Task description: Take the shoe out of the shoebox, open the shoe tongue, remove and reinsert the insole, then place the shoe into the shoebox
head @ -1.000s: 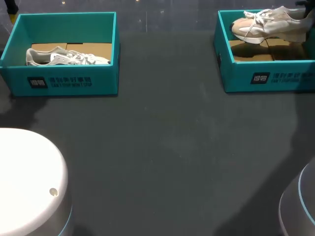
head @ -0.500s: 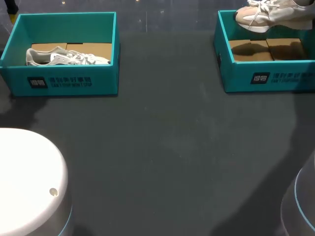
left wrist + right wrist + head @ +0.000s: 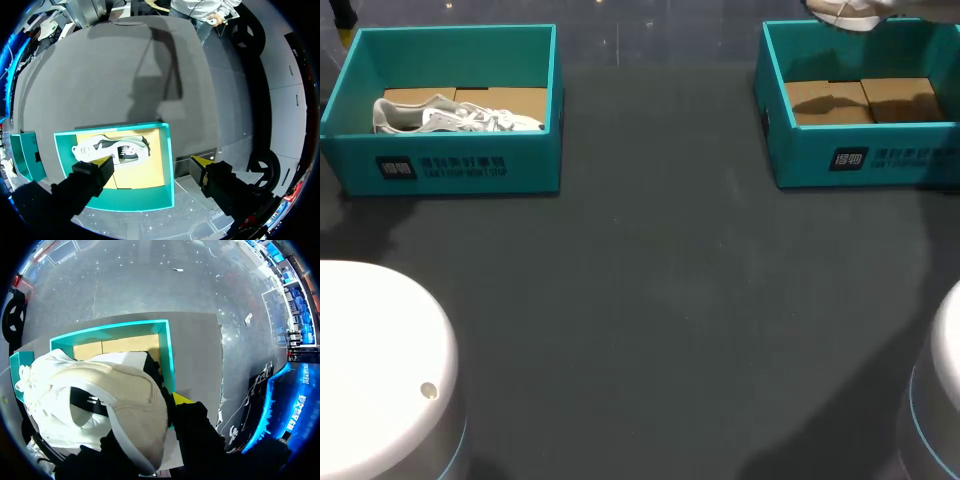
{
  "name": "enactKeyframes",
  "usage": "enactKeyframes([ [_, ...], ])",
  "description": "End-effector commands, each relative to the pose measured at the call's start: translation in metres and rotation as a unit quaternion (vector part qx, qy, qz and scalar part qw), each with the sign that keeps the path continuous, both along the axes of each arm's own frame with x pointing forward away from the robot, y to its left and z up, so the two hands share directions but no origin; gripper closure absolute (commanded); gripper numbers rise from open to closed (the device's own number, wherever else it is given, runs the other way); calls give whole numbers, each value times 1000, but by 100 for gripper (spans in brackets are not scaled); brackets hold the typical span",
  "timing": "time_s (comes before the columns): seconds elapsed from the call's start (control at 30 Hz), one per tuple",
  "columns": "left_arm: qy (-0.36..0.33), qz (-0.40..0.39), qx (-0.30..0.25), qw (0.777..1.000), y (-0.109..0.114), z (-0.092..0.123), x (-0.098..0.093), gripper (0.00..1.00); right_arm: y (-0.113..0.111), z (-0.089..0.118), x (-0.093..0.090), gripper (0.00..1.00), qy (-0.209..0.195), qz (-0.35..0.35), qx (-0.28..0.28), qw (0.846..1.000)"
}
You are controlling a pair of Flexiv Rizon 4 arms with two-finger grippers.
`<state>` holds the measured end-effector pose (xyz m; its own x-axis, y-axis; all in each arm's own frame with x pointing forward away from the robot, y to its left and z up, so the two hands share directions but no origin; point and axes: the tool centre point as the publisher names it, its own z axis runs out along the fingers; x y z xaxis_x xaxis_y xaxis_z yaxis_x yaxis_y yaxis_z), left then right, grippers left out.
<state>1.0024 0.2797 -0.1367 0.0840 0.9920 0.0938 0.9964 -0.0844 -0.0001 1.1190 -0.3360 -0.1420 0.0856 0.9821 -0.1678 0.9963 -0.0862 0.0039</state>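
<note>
Fingers (image 3: 181, 399) of the right gripper (image 3: 150, 415) are judged to be closed on the heel end of the beige shoe (image 3: 95, 390), since it is held in the air over the right box (image 3: 167, 355), clear of the cardboard floor. The shoe is expected to be light, with a soft upper that gives under pressure and a firmer sole and heel. The heel collar or the sole sides would be the sound places to grip, and the loose laces could catch on a box wall. Only one yellow tip is seen; the other is hidden behind the shoe, and the insole cannot be made out. Farther off, the left gripper (image 3: 152, 161) is spread wide with nothing in it above the left box (image 3: 169, 170), where a white shoe (image 3: 112, 150) lies. In the head view only a cut-off sliver of the beige shoe is shown, and just a finger of the left gripper.
</note>
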Motion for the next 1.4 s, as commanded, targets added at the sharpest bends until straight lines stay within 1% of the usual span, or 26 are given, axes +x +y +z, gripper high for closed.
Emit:
enactKeyframes([
  [0.03, 0, -1, 1, 1000, 0, 0, 0, 0, 19, 30, -28, 100, -16, 2, -7, 1000],
  [0.2, 0, -1, 1, 1000, 0, 0, 0, 0, 43, 39, -50, 100, -13, 3, -10, 1000],
  [0.37, 0, -1, 1, 1000, 0, 0, 0, 0, 76, 48, -77, 100, -21, 4, -15, 1000],
  [0.53, 0, -1, 1, 1000, 0, 0, 0, 0, 109, 48, -107, 100, -24, 5, -23, 999],
  [0.57, 0, -1, 1, 1000, 0, 0, 0, 0, 117, 47, -113, 100, -35, 8, -23, 999],
  [0.63, 0, -1, 1, 1000, 0, 0, 0, 0, 131, 44, -128, 100, -32, 5, -26, 999],
  [0.83, 0, -1, 1, 1000, 0, 0, 0, 0, 176, 38, -170, 100, -48, -1, -32, 998],
  [0.9, 0, -1, 1, 1000, 0, 0, 0, 0, 190, 33, -184, 100, -58, 0, -33, 998],
  [1.03, 0, -1, 1, 1000, 0, 0, 0, 0, 218, 23, -209, 100, -57, -1, -34, 998],
  [1.17, 0, -1, 1, 1000, 0, 0, 0, 0, 240, 15, -231, 100, -75, 9, -33, 997],
  [1.3, 0, -1, 1, 1000, 0, 0, 0, 0, 262, 8, -249, 100, -74, 9, -32, 997],
  [1.4, 0, -1, 1, 1000, 0, 0, 0, 0, 273, 2, -261, 100, -74, 9, -32, 997],
])
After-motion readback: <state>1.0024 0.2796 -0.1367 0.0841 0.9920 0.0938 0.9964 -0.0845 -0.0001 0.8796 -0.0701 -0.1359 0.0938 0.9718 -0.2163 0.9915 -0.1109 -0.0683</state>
